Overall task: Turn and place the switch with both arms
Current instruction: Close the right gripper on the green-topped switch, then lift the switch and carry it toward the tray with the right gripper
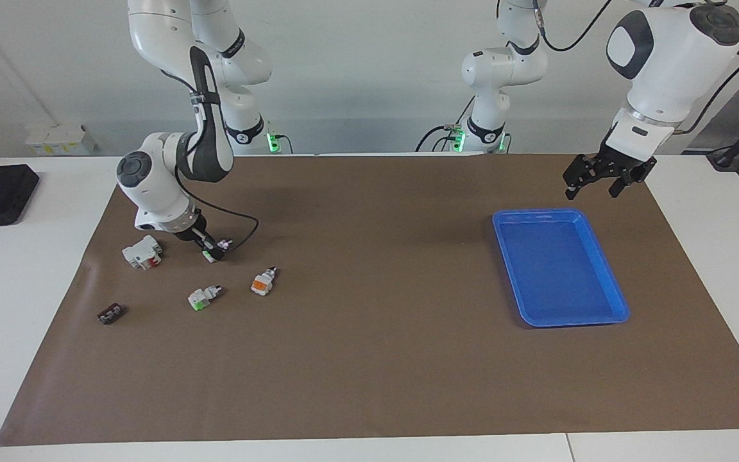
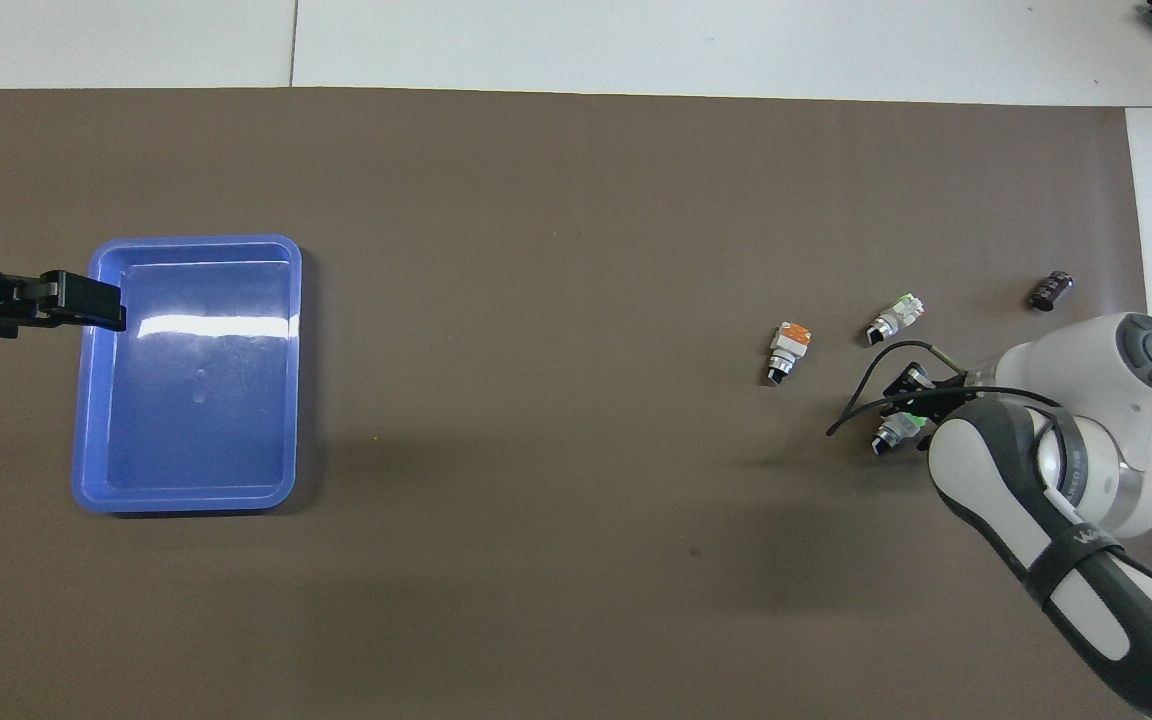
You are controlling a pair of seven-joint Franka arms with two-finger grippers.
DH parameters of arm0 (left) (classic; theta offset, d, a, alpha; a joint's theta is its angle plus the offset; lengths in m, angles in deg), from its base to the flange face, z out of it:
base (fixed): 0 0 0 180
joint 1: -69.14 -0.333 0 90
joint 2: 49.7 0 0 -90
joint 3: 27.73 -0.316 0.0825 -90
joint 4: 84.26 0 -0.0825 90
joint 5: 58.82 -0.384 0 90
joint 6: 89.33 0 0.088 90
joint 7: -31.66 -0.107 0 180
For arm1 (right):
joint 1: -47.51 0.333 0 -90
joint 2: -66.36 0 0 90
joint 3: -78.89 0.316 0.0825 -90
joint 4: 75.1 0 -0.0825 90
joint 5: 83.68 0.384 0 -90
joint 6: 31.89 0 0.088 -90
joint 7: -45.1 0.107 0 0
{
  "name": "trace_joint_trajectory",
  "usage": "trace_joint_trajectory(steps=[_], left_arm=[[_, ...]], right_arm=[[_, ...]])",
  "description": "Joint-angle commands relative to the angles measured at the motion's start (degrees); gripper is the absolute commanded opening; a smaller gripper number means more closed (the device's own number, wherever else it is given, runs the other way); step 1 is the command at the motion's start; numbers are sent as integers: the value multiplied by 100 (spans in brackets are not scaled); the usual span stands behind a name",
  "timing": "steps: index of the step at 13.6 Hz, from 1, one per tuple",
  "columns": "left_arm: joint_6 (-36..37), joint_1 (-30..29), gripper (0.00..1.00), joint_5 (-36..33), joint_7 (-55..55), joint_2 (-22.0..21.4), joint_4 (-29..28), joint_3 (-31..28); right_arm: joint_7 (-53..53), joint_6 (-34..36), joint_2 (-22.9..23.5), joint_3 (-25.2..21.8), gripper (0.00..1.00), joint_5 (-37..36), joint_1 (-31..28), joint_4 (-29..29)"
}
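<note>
Facing view, green switch (image 1: 210, 255) being gripped on mat (image 1: 369, 359) by right gripper (image 1: 214, 250), left gripper (image 1: 602, 181) held open beside tray (image 1: 607, 317).

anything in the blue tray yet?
No. In the overhead view the blue tray shows only its bare floor, and all three switches are on the mat at the right arm's end.

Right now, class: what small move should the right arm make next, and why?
Probably finish closing and lift slightly: the right gripper is down around the green-faced switch on the brown mat, while the left gripper waits, open, by the blue tray.
</note>
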Motion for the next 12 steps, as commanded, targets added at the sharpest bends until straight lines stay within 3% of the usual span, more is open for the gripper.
trace_joint_trajectory(steps=[1, 6, 8, 12], left_arm=[[17, -56, 100, -86, 48, -129, -116, 31], [17, -56, 100, -86, 48, -129, -116, 31], [17, -56, 100, -86, 48, -129, -116, 31], [17, -56, 100, -86, 48, -129, -116, 31]], right_arm=[[12, 48, 12, 42, 0, 114, -40, -94], [623, 1980, -40, 33, 0, 1158, -49, -1341], [1143, 2490, -137, 42, 0, 2034, 38, -1772], [2987, 2546, -216, 383, 0, 3239, 486, -2449]])
